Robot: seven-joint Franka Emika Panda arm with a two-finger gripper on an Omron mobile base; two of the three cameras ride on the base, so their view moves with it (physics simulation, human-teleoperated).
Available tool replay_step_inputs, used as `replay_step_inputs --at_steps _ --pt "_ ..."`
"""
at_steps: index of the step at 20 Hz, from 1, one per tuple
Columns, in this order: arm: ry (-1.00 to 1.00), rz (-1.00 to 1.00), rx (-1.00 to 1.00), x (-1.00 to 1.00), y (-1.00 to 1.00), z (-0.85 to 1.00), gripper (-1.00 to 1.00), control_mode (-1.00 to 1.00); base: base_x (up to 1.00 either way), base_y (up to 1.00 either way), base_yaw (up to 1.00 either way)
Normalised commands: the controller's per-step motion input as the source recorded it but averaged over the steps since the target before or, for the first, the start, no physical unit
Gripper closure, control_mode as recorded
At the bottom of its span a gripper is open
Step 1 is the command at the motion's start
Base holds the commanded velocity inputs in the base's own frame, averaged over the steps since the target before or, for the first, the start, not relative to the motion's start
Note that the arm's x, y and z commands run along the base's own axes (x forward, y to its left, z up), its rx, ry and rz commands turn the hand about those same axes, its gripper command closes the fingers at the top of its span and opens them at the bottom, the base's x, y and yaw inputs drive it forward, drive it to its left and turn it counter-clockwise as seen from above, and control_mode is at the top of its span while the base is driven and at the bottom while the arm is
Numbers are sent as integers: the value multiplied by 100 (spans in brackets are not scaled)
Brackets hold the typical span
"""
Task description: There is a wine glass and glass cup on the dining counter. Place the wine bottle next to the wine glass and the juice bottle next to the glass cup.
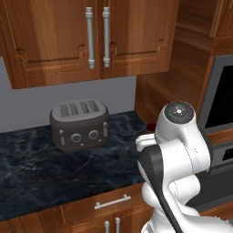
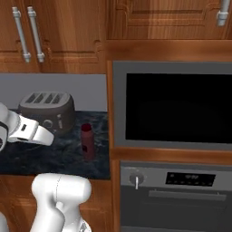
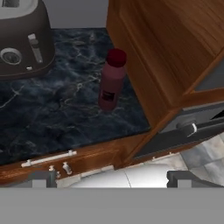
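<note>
The juice bottle (image 3: 111,81) is slim and dark red with a brighter red cap. It stands upright on a dark marbled counter (image 3: 52,118), close to a wooden side panel (image 3: 166,52). In the right base view the juice bottle (image 2: 87,141) stands at the counter's right end, beside the oven column. My gripper (image 3: 112,178) is open, with its two dark fingertips (image 3: 43,178) set wide apart. It hovers above and in front of the counter edge, well short of the bottle, with nothing between the fingers. The wine bottle, wine glass, glass cup and dining counter are out of view.
A dark grey four-slot toaster (image 1: 79,125) sits on the counter to the left of the bottle. Wooden wall cupboards (image 1: 91,41) hang above. A built-in oven (image 2: 176,106) with a control panel fills the right side. Drawers with metal handles (image 3: 48,158) run below the counter.
</note>
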Motion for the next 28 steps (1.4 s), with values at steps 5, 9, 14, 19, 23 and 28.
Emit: replay_step_inputs --at_steps 5,9,14,19,23,28 --pt "0 0 0 0 0 0 -100 100 41 0 7" --pt "0 0 0 0 0 0 -100 100 0 0 0" --pt "0 0 0 0 0 0 -100 100 0 0 0" --pt "0 0 0 0 0 0 -100 100 0 0 0" --pt "0 0 0 0 0 0 -100 100 0 0 0" --pt "-5 -3 0 0 5 0 -100 -100 0 1 0"
